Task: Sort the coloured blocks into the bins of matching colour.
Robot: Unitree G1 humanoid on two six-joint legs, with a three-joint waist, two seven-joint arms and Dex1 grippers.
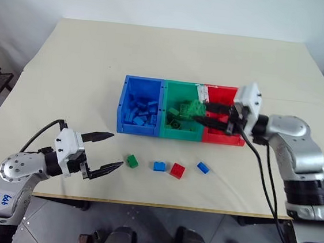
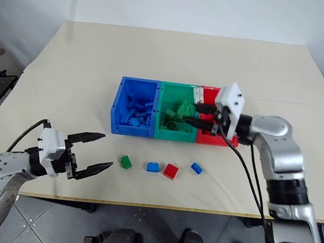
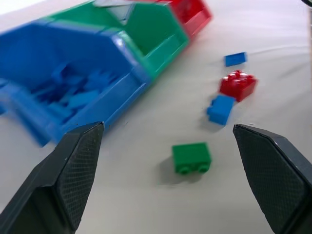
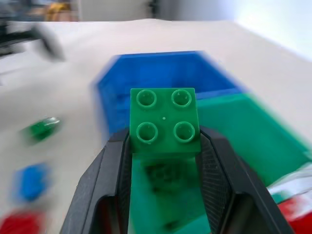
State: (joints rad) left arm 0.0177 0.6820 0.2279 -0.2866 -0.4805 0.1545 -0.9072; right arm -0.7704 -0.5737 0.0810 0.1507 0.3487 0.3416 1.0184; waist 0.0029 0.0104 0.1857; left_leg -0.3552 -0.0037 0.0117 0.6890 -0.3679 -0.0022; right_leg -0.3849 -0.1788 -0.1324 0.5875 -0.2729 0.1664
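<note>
Green block (image 4: 164,121) pinched in right end effector (image 1: 204,114) over green bin (image 1: 167,133); left end effector (image 1: 108,151) spread above table (image 1: 87,61), near loose green block (image 1: 131,161).

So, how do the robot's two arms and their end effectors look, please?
Both arms have silver-grey metal shells with black joints. Each end effector has two black, tapered fingers with a fine grid texture on the inner pads, mounted under a small white box. The left end effector has a black cable looping behind it; the right end effector has black cables hanging along the forearm. Blue handwriting marks the left arm's shell.
</note>
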